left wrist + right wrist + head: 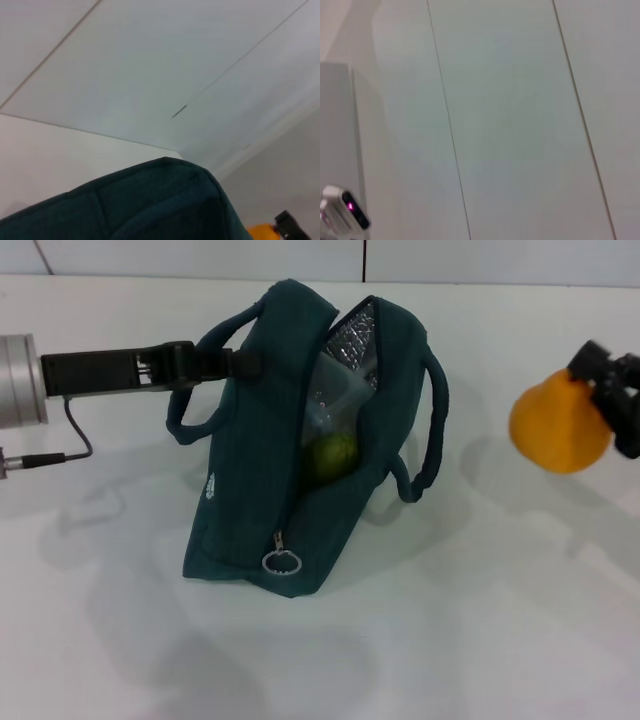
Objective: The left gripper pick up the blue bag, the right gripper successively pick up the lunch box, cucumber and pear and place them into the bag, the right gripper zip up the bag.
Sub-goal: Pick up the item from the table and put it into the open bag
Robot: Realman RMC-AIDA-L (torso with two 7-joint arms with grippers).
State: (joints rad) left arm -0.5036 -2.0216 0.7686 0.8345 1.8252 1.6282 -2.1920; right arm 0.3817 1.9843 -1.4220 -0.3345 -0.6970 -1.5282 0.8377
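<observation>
right gripper clamps pear; left gripper pinches blue bag rim. risk: narrow gap, pear snags on edge & drops.

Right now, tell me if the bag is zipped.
Unzipped: the blue bag gapes open, foil lining and contents visible, ring pull at its near end.

Unzipped blue bag stands upright – probably cucumber inside; pear aloft beside it.

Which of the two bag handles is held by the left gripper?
Neither, but the fabric on the robot's left side of the blue bag; the left gripper clamps it. Both handles hang free.
</observation>
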